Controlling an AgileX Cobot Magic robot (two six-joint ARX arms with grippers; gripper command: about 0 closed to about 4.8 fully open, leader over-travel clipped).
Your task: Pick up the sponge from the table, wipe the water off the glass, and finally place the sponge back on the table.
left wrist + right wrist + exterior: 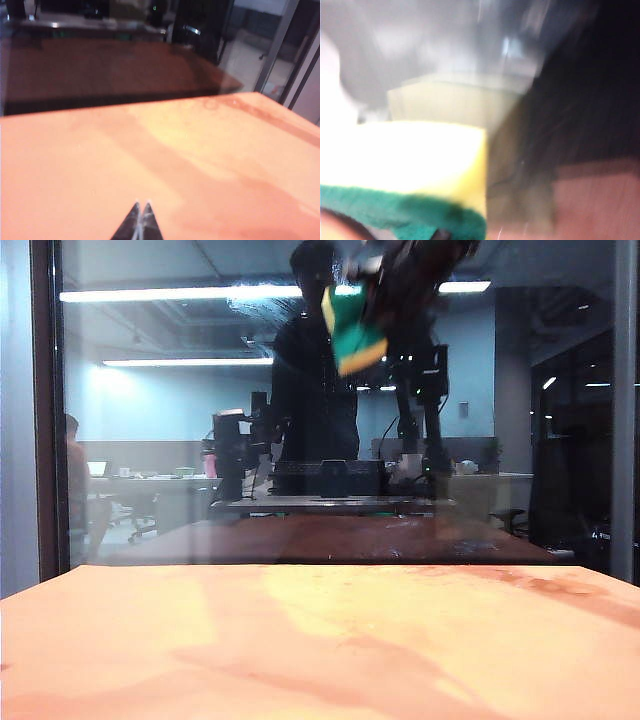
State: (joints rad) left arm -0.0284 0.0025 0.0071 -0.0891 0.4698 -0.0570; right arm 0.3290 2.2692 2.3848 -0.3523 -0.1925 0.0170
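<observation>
Both tools accounted for: my right tool is clamped on the sponge, light squishy foam, up at 12 o'clock against the glass; my left tool is pinched together, empty, over the surface.

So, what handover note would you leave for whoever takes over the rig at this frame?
Right end effector: shut on the sponge, high up against the glass.
Left end effector: shut, empty, low over the table.
Water: whitish smear on the pane just left of the sponge.
Done: sponge picked up and raised to the glass.
Left: wipe off the smear, then put the sponge back on the table.
</observation>
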